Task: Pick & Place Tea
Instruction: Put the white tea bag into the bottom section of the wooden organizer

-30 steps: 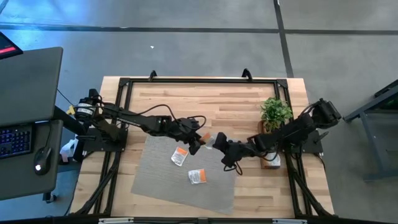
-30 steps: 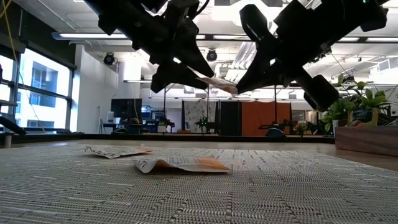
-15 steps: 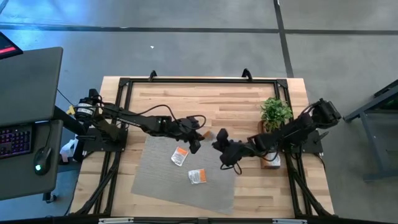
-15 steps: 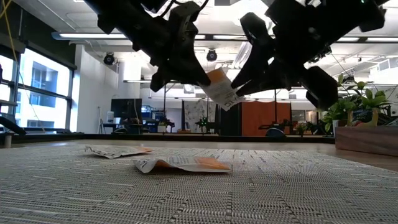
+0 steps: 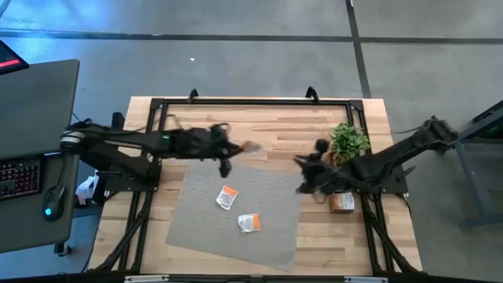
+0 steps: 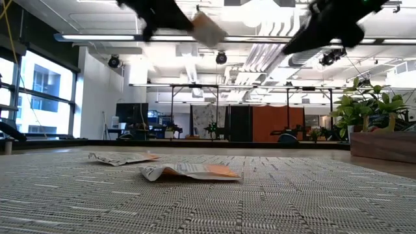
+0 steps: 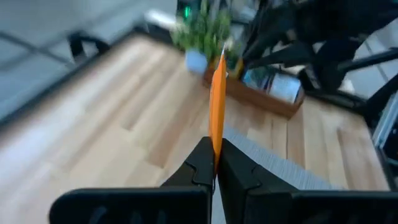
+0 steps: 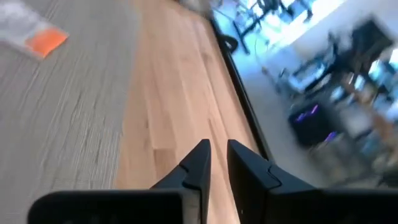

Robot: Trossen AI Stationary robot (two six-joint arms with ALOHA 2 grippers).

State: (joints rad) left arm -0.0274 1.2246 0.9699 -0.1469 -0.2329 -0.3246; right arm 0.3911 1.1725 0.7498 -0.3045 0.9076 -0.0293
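Left wrist view gives us what the overhead camera blurs: the left end effector is pressed together on an orange tea sachet that stands edge-on above the fingertips. From above we only see that left end effector near the mat's far edge with the sachet just beside it, above bare wood. The right wrist view shows the right end effector with a narrow gap between its fingers and nothing in it, looking along the bench edge, with another sachet lying far off on the mat. In the low view, we see the held sachet high up, near the ceiling lights.

A second ago both arms met over the mat's far right corner with the sachet between them; since then the left arm has carried it away and the right end effector has pulled back toward the potted plant.

Two sachets lie flat on the grey mat, which covers part of the wooden bench. A wooden tray sits by the plant. Beyond the bench, we see an open hall with ceiling lights and large windows.
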